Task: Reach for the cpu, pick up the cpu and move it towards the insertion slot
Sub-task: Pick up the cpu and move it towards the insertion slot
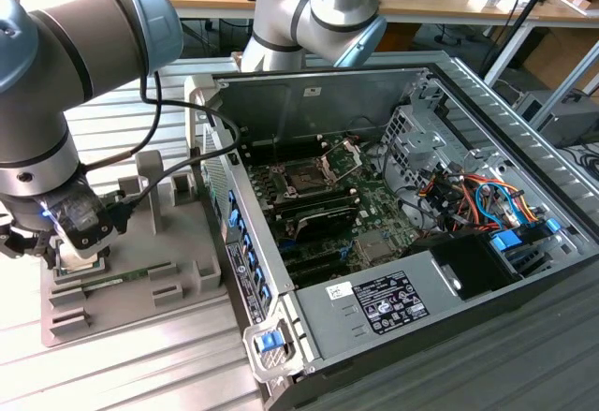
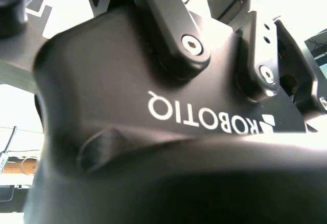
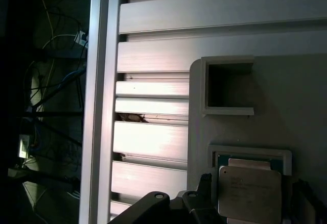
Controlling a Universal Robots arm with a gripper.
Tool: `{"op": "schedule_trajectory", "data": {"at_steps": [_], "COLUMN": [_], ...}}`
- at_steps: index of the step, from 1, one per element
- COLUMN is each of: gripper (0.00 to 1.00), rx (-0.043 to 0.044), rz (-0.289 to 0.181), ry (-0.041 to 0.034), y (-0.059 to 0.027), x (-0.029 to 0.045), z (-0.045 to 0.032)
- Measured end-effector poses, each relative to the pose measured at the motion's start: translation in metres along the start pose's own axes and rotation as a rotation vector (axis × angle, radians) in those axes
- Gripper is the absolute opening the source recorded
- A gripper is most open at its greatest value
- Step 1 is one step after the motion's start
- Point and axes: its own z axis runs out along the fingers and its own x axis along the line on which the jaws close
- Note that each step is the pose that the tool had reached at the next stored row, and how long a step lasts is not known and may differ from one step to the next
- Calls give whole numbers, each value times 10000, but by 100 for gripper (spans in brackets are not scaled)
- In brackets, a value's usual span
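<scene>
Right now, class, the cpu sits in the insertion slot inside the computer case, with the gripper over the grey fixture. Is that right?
No. The first wrist view shows the cpu in a framed seat on the grey fixture; the gripper is over that fixture.

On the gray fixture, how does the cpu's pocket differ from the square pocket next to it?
The cpu's pocket holds the pale silvery cpu; the neighbouring pocket is empty and shadowed inside. The cpu's pocket is the wider frame; the neighbouring pocket is narrower. Both are raised, pale-rimmed square frames on the same gray fixture.
</scene>
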Motion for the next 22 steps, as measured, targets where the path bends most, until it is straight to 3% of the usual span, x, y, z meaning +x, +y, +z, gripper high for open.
{"op": "schedule_trajectory", "data": {"at_steps": [8,9,22], "gripper": [66,55,55], "rx": [0,2,0], "rz": [0,2,0], "ry": [2,7,1], "y": [0,0,0], "x": [0,1,0], "z": [3,1,6]}}
